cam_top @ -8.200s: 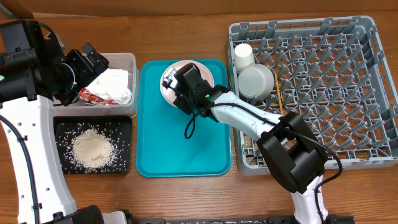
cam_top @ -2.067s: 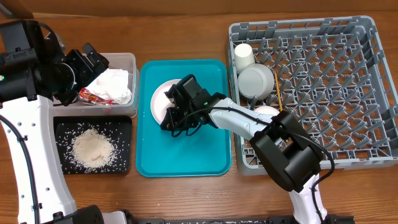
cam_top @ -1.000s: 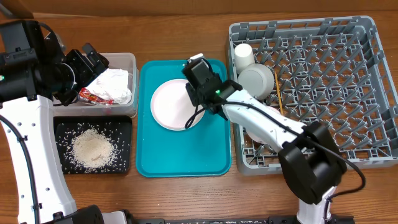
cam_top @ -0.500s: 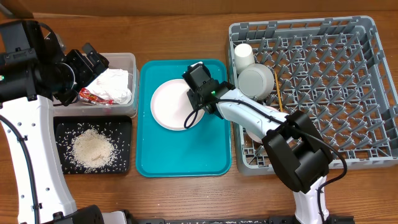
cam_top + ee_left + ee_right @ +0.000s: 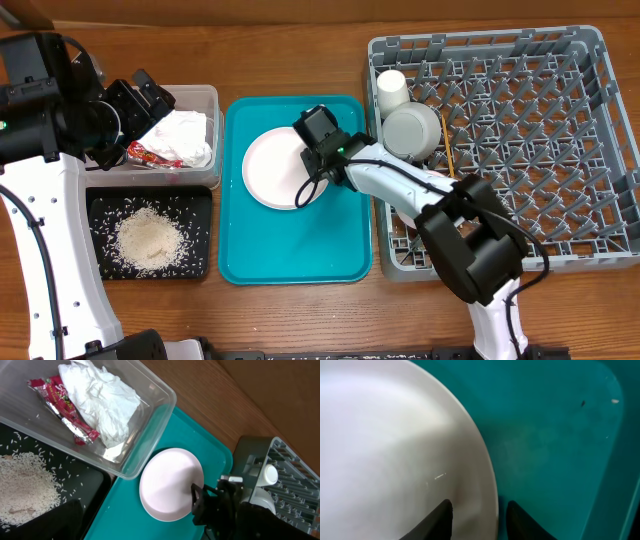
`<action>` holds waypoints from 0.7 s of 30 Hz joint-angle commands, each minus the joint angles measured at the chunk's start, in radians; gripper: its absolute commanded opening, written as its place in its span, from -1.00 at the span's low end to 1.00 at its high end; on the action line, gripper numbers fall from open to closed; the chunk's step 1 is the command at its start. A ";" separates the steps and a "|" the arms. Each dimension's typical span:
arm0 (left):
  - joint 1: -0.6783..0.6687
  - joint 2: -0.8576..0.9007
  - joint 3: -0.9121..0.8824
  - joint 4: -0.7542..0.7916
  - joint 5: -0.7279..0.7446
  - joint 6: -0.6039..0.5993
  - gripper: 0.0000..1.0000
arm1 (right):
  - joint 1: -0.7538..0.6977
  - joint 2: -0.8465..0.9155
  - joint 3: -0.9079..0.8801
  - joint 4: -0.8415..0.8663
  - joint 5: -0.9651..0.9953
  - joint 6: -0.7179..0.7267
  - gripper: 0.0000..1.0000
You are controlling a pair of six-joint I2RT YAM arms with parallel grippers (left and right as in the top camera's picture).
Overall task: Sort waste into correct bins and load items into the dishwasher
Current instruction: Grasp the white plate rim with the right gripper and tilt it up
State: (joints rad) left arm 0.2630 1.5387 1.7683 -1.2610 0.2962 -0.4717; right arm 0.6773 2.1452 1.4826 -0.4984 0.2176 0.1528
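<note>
The pale pink plate lies flat on the teal tray. My right gripper stands at the plate's right edge. In the right wrist view the gripper has one finger over the plate and the other just outside its rim, part open. My left gripper hangs open and empty over the clear tub, which holds the white napkin and red wrapper. Rice lies in the black tray. A cup, a bowl and chopsticks sit in the grey rack.
The rack's tall lattice wall rises directly right of the teal tray, close to my right arm. The clear tub's corner nearly touches the teal tray's left edge. Wooden table surrounds everything.
My right gripper's jaws have widened around the plate's right rim, and the wrist has shifted slightly. The plate stays flat on the tray. The left arm has not moved.
</note>
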 commanded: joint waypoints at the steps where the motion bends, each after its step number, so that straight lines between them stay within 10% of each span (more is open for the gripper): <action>1: -0.002 -0.016 0.021 0.002 0.008 0.000 1.00 | 0.000 0.015 -0.005 0.003 0.016 -0.004 -0.29; 13: -0.002 -0.016 0.021 0.002 0.008 0.000 1.00 | 0.000 0.009 0.024 -0.059 0.016 -0.004 -0.92; 21: -0.002 -0.016 0.021 0.002 0.008 0.000 1.00 | -0.001 -0.101 0.119 -0.138 0.018 -0.005 -0.92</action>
State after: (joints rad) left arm 0.2630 1.5387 1.7683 -1.2610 0.2966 -0.4717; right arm 0.6773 2.1304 1.5520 -0.6262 0.2165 0.1638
